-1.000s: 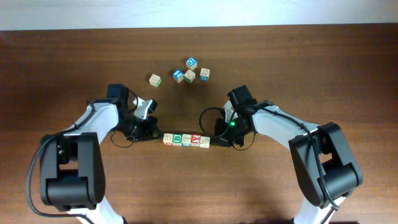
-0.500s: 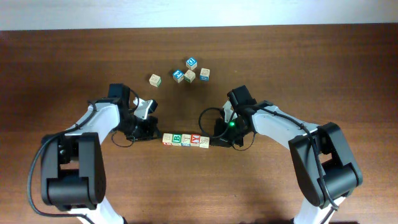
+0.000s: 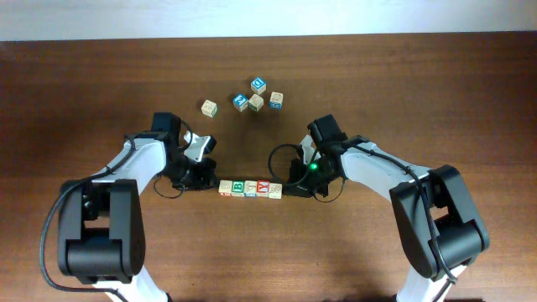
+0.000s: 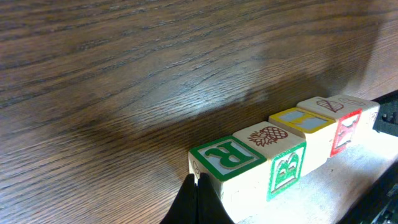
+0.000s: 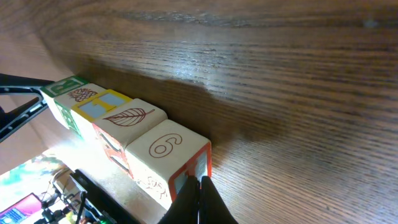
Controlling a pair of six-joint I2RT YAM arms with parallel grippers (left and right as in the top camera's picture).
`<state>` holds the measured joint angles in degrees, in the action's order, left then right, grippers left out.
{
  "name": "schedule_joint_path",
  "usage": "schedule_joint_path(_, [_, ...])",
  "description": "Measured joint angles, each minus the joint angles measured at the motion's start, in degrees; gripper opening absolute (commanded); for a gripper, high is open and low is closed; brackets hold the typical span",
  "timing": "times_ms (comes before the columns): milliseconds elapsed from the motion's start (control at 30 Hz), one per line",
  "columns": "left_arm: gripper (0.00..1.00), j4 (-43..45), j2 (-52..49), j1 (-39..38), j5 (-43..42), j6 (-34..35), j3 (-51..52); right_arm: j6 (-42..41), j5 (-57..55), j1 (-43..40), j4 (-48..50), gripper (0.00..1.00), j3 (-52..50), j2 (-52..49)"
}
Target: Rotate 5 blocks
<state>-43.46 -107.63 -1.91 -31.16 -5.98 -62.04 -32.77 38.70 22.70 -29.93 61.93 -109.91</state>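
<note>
Nearest to us, the row of five blocks (image 3: 251, 189) lies end to end on the table (image 3: 377, 84), between our two grippers. We see our left gripper (image 3: 211, 181) with its fingers pinched together and nothing between them, their tips against the green-framed R block (image 4: 227, 158) at one end. Our right gripper (image 3: 289, 188) is likewise closed and empty, its tips at the 6 block (image 5: 166, 148) at the other end. Farther back, well apart, sit loose cubes (image 3: 256, 102), among them a blue-faced cube (image 3: 258, 84).

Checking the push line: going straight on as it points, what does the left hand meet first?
The R block; the shut left hand seems to touch its end face.
</note>
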Motion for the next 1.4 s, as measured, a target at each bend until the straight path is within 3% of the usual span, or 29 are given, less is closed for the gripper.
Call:
schedule_joint_path(567, [0.0,-0.04,0.0,0.0,2.75,0.61,0.0,0.04,1.4,0.2,0.02,0.04,2.99,2.62])
schedule_joint_path(1067, [0.0,-0.07,-0.02,0.44,6.58,1.05,0.0,0.28,-4.83,5.38,-5.66,0.04,10.34,3.45])
schedule_joint_path(1400, [0.0,-0.02,-0.26,0.85,8.66,1.05,0.02,0.44,-3.5,9.77,-4.35,0.04,13.62,6.19])
